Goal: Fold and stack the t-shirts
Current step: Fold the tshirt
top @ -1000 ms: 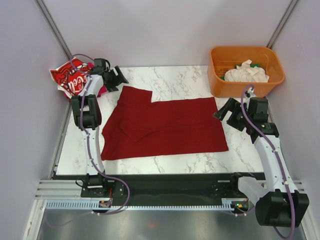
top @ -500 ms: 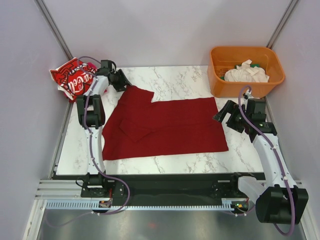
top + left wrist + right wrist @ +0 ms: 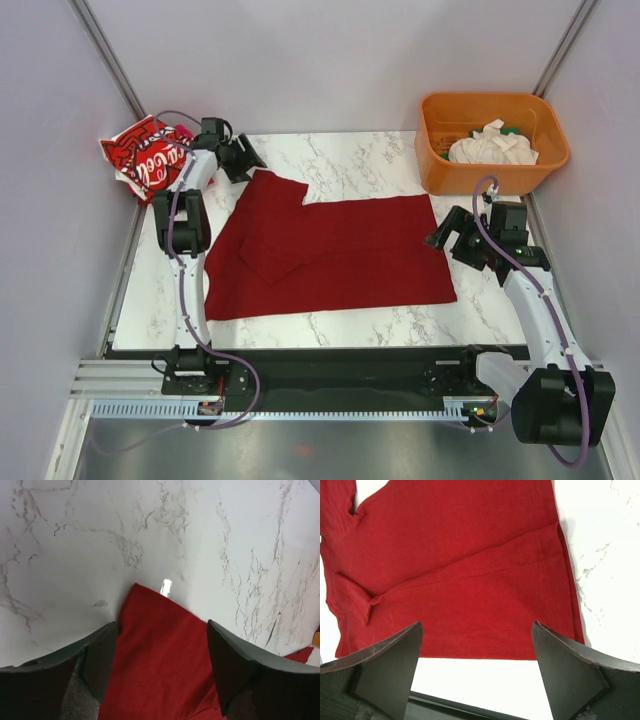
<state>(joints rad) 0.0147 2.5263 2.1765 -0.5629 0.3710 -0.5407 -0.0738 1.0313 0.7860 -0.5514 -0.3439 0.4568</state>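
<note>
Fold step: with the red tee [image 3: 330, 255] spread on the worktop [image 3: 350, 160], left tool [image 3: 161, 645] wide over its far-left corner and right tool [image 3: 476, 630] wide above its right edge, the next move is likely to pinch cloth.

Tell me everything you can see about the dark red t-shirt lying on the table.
The dark red t-shirt is plain, soft matte knit. It lies flat across the middle of the white marble table, partly folded: a flap is doubled over its left half, leaving diagonal creases, and a corner juts toward the far left. Stitching shows along one edge. The open left tool straddles that far-left corner; the open right tool hovers by the right edge. Whether either touches the cloth cannot be told.
</note>
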